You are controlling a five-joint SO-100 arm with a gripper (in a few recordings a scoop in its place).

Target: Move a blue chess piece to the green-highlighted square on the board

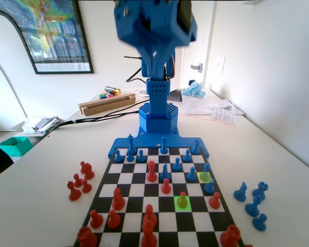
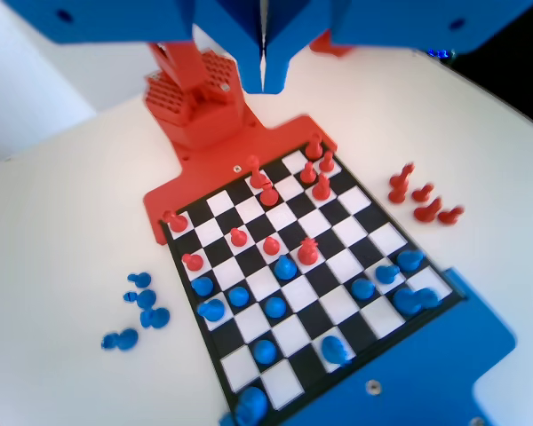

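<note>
Green marks one cell of the board [image 1: 124,177] in the fixed view, the green-highlighted square [image 1: 182,203], right of centre in a near row. On it stands a red chess piece [image 1: 183,199], upright, tinted greenish by the highlight. A pale yellow-highlighted cell [image 1: 205,177] lies farther back and to the right, with a blue pawn [image 1: 192,175] just left of it. Red pieces [image 1: 118,199] fill the near and left parts of the board, and blue pieces [image 1: 164,145] crowd its far rows. More red pieces [image 1: 80,181] stand on the desk [image 1: 41,170] left of the board, and captured blue ones [image 1: 253,202] stand on its right.

High above the board, the end effector [image 2: 265,84] hangs from the top edge of the wrist view, its jaws pressed together with nothing between them, well apart from every piece. In the fixed view the blue arm [image 1: 154,41] rises from its base at the far end of the board.
</note>
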